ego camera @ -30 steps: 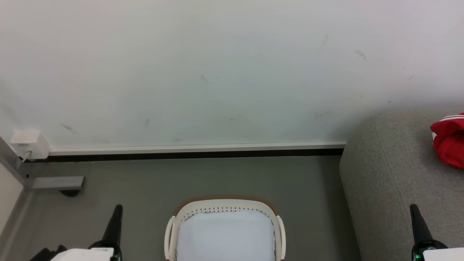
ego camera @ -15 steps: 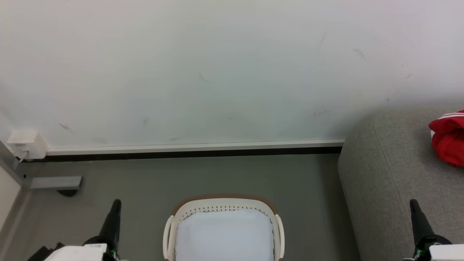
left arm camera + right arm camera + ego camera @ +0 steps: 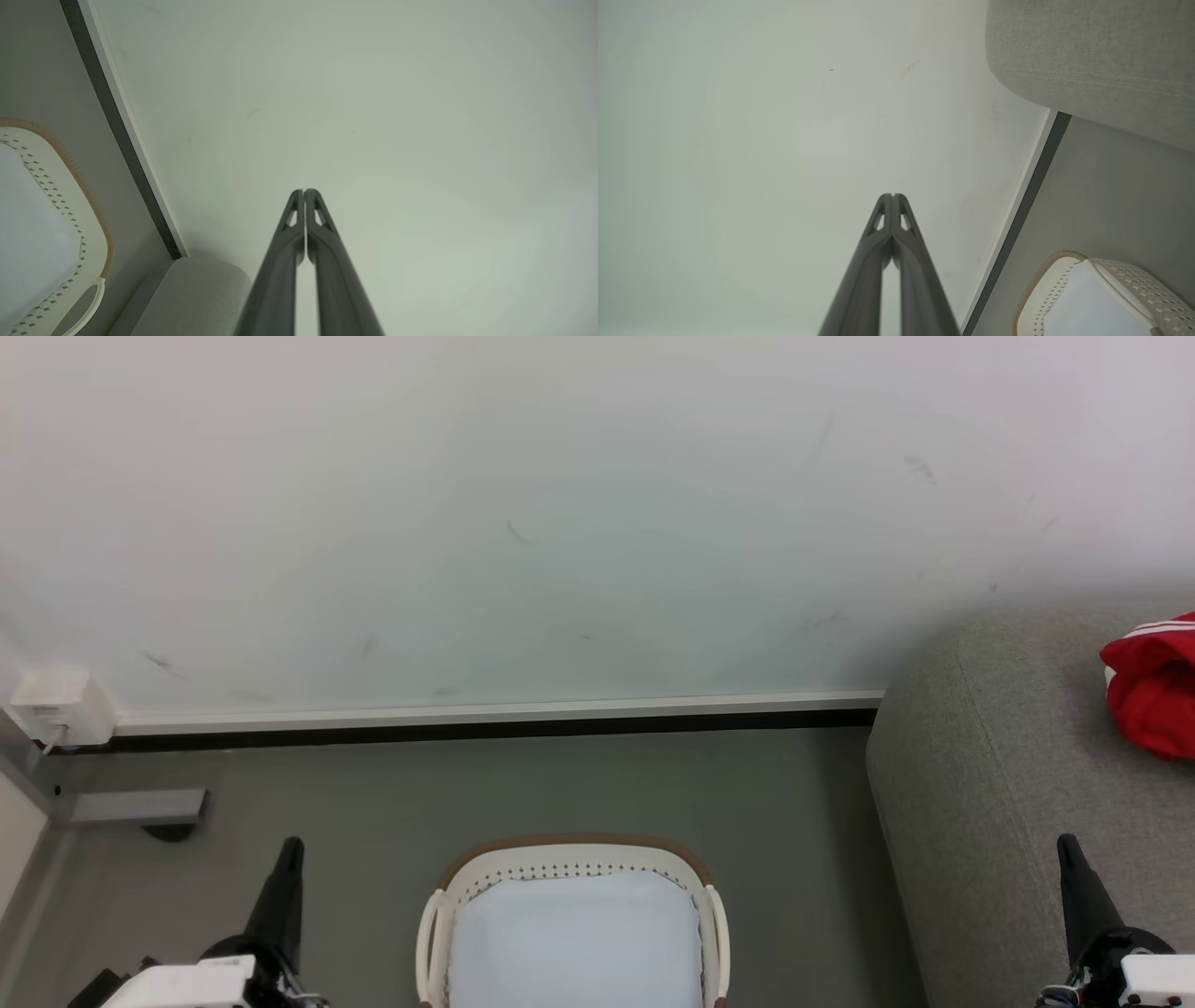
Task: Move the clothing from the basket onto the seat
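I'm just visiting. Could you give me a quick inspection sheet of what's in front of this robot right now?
Surface: grey floor, basket standing on it.
Job's things: red clothing lies on grey seat; basket shows pale lining.
Clutter: grey block by left wall.
Grippers: left gripper and right gripper, fingers shut, holding nothing.
Cables: short white lead, seemingly, under wall box.
Surroundings: scuffed white wall, skirting board.

The sofa (image 3: 990, 784) is coarse, matt grey cloth. The basket (image 3: 504, 879) is smooth perforated plastic, its rim (image 3: 579, 841) brown weave. The clothing (image 3: 1153, 700) looks slick. The wall (image 3: 560, 523) is matt.
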